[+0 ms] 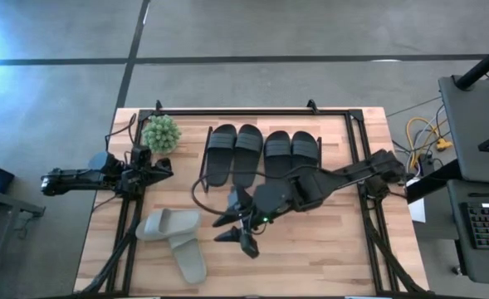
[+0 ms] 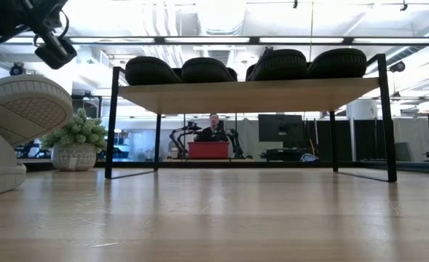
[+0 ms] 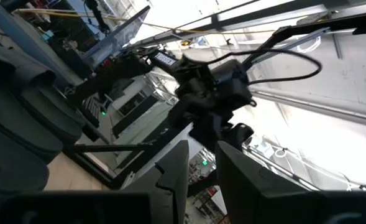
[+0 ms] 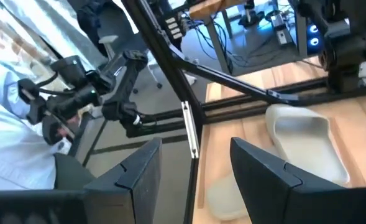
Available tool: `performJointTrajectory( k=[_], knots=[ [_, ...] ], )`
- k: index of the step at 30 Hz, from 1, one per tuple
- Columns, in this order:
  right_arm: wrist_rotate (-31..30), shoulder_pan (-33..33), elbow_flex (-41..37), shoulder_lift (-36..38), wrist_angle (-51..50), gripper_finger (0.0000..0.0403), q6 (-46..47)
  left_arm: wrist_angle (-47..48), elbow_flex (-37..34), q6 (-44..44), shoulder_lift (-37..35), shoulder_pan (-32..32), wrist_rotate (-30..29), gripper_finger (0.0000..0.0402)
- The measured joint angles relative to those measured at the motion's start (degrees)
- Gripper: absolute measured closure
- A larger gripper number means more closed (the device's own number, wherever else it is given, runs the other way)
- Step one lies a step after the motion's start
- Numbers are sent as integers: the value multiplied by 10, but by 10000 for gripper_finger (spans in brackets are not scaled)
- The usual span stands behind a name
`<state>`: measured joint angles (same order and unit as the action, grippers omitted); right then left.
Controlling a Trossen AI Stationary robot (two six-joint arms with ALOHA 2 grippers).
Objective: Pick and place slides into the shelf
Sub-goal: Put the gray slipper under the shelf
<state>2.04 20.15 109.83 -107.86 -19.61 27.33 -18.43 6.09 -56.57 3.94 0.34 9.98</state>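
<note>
Four black slides (image 1: 261, 152) already sit on the shelf (image 1: 204, 158), while the two grey-green slides (image 1: 176, 239) lie on the table toward the front left. The right gripper (image 1: 237, 232) hovers near them with its fingers spread and empty; the pair lies to its left, long axes angled across the table. The left gripper (image 1: 163, 169) waits by the plant (image 1: 161, 132), empty, fingers narrowly apart. The right arm looks better placed to reach.

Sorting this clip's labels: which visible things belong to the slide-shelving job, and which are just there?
Job:
black slides, four on the shelf
grey-green slides, two on the table
right gripper, open
left gripper, waiting at the left edge

Just there:
potted plant
</note>
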Motion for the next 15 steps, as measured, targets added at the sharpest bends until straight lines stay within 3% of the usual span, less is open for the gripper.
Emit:
performJointTrajectory(
  k=[9, 15],
  knots=[
    [-16, -2, -259, 167, 151, 220, 30, 0, 0, 0, 2, 0, 0, 336],
    [-125, -5, -391, 319, 119, 220, 40, 0, 0, 0, 2, 0, 0, 336]
  ],
)
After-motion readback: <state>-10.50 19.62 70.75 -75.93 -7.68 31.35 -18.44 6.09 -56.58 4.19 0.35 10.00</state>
